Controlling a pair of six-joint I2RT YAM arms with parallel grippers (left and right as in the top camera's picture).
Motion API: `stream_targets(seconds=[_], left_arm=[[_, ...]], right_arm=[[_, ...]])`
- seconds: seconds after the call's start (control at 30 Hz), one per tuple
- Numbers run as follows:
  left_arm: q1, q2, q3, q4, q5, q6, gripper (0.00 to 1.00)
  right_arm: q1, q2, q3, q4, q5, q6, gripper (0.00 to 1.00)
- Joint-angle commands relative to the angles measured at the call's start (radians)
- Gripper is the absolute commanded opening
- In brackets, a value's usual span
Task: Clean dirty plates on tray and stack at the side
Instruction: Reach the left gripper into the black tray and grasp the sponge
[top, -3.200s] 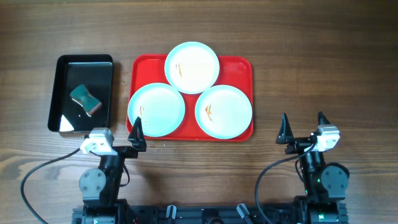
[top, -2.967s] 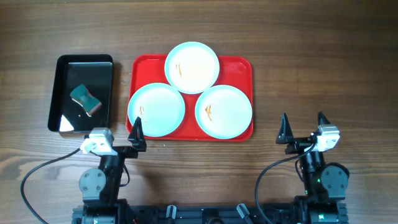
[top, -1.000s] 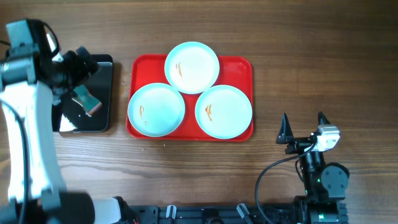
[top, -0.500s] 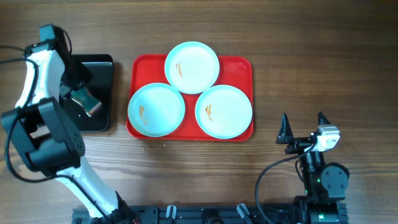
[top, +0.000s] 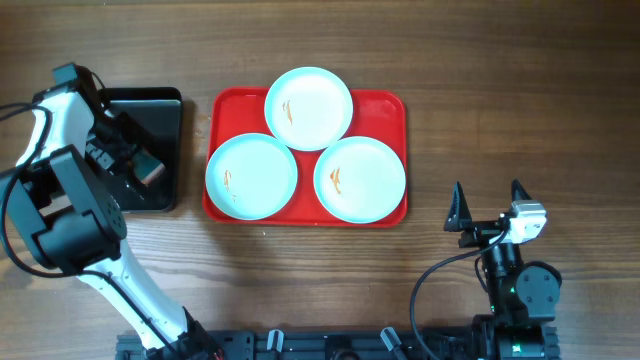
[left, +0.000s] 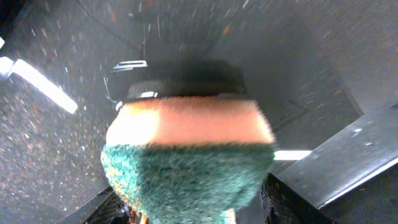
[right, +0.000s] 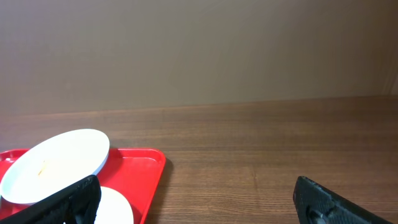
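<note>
Three pale blue-white plates lie on the red tray (top: 386, 106): one at the back (top: 309, 108), one front left (top: 252, 176), one front right (top: 360, 179), each with a small orange-brown smear. My left gripper (top: 133, 160) reaches down into the black tray (top: 160, 106) with its fingers open on either side of a green and orange sponge (top: 150, 171). In the left wrist view the sponge (left: 186, 149) fills the space between the fingers (left: 196, 211). My right gripper (top: 487, 208) is open and empty, right of the red tray. The right wrist view shows a plate (right: 56, 165) and the red tray (right: 142, 169).
The black tray stands left of the red tray, a narrow gap between them. Bare wooden table (top: 500, 100) lies to the right of the red tray and in front of it. My left arm (top: 60, 200) stretches along the table's left side.
My left arm has swung from its rest pose at the front out over the black tray and lowered its gripper around the sponge. The plates and the right arm have not moved.
</note>
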Motion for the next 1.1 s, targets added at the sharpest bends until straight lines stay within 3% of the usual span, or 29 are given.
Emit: stream_targets(seconds=[0.0,0.03,0.07,0.23,0.5,0.7,0.9,0.97,1.07], left_arm=[[-0.005,0.008,-0.025,0.003,-0.013,0.015,0.55],[-0.005,0.008,-0.024,0.003,-0.013,0.015,0.43],[-0.004,0.008,-0.024,0.003,-0.013,0.015,0.41],[-0.005,-0.060,-0.021,-0.008,-0.013,0.014,0.04],[-0.005,-0.204,-0.021,-0.043,0.014,0.011,0.04],[-0.005,-0.202,-0.235,0.172,-0.032,0.015,0.04],[-0.005,-0.354,-0.191,0.142,0.051,0.016,0.04],[-0.005,-0.414,-0.193,0.146,0.011,0.027,0.04],[-0.005,-0.358,-0.237,0.182,-0.006,0.027,0.04]], right_arm=[[-0.006,-0.005,-0.001,0.003,0.013,-0.010,1.00],[-0.006,-0.005,-0.001,0.003,0.013,-0.010,1.00],[-0.006,-0.005,-0.001,0.003,0.013,-0.010,0.99],[-0.006,-0.005,-0.001,0.003,0.013,-0.010,1.00],[-0.006,-0.005,-0.001,0.003,0.013,-0.010,1.00],[-0.006,-0.005,-0.001,0.003,0.013,-0.010,1.00],[-0.006,-0.005,-0.001,0.003,0.013,-0.010,1.00],[-0.006,-0.005,-0.001,0.003,0.013,-0.010,1.00],[-0.006,-0.005,-0.001,0.003,0.013,-0.010,1.00]])
